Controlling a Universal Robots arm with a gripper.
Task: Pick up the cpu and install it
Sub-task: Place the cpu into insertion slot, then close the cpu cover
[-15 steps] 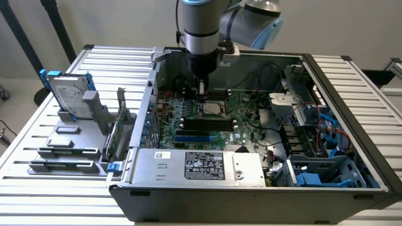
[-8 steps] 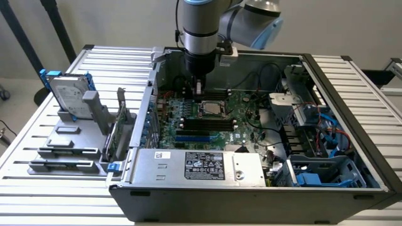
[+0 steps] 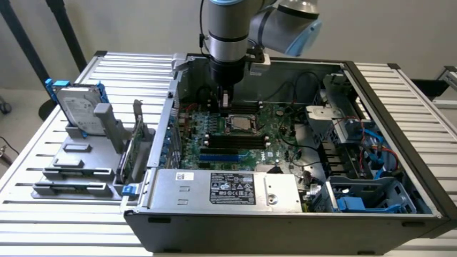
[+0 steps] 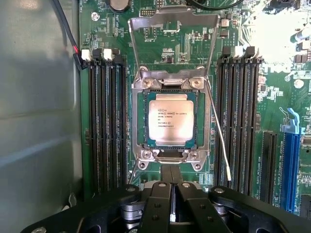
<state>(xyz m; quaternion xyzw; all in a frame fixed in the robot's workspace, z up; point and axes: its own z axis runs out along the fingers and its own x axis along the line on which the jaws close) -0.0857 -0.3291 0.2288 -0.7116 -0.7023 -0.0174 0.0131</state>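
cpu (image 4: 171, 120) sits flat in the socket (image 4: 141, 121) on the motherboard (image 4: 243, 111). It is a small square chip with a silver-grey metal lid, dark printed text and a green substrate edge showing around the lid. It looks level and squared to the socket frame. The load plate (image 4: 172, 22) is swung open and a thin wire lever (image 4: 219, 136) is loose beside the socket. Black memory slots (image 4: 107, 121) flank both sides. End effector (image 4: 171, 177) is pressed together, its tips just beside the socket edge and off the chip. In the exterior view it hangs over the board inside the open case (image 3: 286, 225). Case is on the slatted worktop (image 3: 421, 107), and a hard drive (image 3: 75, 110) stands well apart.
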